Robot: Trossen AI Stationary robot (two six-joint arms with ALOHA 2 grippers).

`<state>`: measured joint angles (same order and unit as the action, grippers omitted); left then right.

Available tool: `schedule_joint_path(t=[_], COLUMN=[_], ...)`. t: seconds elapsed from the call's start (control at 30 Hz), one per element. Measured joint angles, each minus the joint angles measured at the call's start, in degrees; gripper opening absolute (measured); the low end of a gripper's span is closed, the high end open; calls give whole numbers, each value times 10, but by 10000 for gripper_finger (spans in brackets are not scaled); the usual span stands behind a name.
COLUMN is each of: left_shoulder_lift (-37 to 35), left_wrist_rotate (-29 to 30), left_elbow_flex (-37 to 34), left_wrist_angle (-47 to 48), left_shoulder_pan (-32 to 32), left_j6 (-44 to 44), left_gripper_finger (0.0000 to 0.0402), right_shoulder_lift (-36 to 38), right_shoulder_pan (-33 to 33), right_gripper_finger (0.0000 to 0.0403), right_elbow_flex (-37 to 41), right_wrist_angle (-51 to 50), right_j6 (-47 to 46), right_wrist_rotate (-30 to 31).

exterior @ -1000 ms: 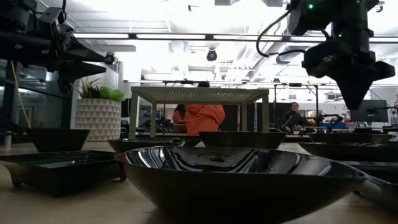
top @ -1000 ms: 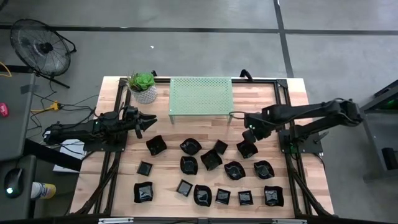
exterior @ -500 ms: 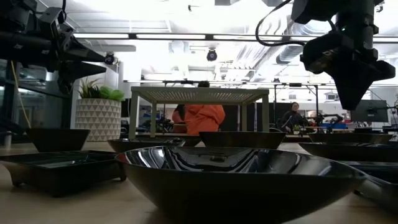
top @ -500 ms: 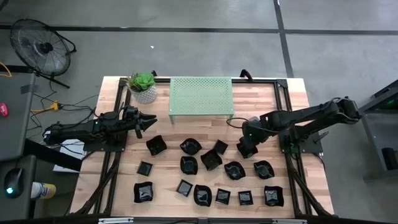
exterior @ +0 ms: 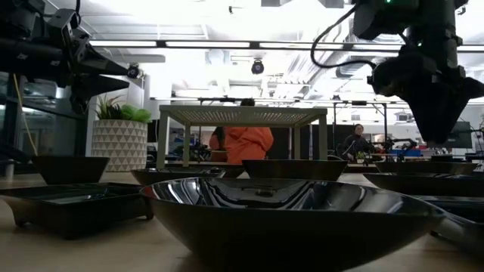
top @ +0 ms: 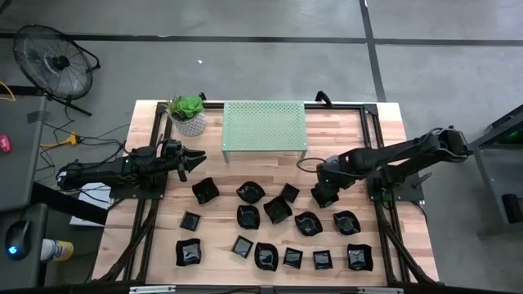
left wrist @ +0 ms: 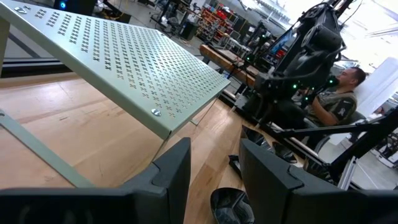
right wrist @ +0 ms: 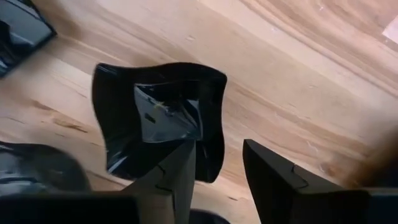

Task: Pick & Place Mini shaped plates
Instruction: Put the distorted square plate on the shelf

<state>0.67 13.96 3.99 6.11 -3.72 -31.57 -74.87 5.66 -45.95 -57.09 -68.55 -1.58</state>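
Observation:
Several small glossy black mini shaped plates lie flat on the wooden table's near half. My right gripper points down, open, just above a wavy-rimmed square plate at the group's far right. One finger stands over the dish's hollow and the other outside its rim, both clear of it. In the low view the right gripper hangs above the plates. My left gripper waits level at the table's left, open and empty.
A pale green perforated stand occupies the far middle, with a white-potted green plant to its left. More plates crowd close to the near and left sides of the wavy one. A person in orange sits beyond the table.
My right gripper has moved toward the table's near edge and slightly down, coming over the wavy-rimmed plate, and its fingers have opened. The plates lie where they were.

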Motion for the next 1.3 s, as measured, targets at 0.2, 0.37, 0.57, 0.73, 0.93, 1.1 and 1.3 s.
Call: schedule_joint_path(t=[0.2, 0.37, 0.57, 0.73, 0.93, 1.1, 1.3], left_shoulder_lift=[0, 0, 0, 0, 0, 0, 0], left_wrist_rotate=[0, 0, 0, 0, 0, 0, 0], left_elbow_flex=[0, 0, 0, 0, 0, 0, 0], left_wrist_angle=[0, 0, 0, 0, 0, 0, 0], left_shoulder_pan=[0, 0, 0, 0, 0, 0, 0], left_j6=[0, 0, 0, 0, 0, 0, 0], left_gripper_finger=[134, 134, 133, 134, 133, 133, 134], right_shoulder_lift=[-33, -47, -46, -45, -28, -26, -26], right_shoulder_pan=[-5, -13, -21, -27, -39, -39, -41], right_gripper_finger=[129, 129, 129, 129, 129, 129, 128], right_elbow_flex=[0, 0, 0, 2, 71, 80, 80], right_wrist_angle=[4, 4, 6, 9, 99, 108, 109], right_j6=[9, 18, 36, 63, 82, 86, 101], right_wrist_rotate=[-1, 0, 6, 4, -22, -20, -18])
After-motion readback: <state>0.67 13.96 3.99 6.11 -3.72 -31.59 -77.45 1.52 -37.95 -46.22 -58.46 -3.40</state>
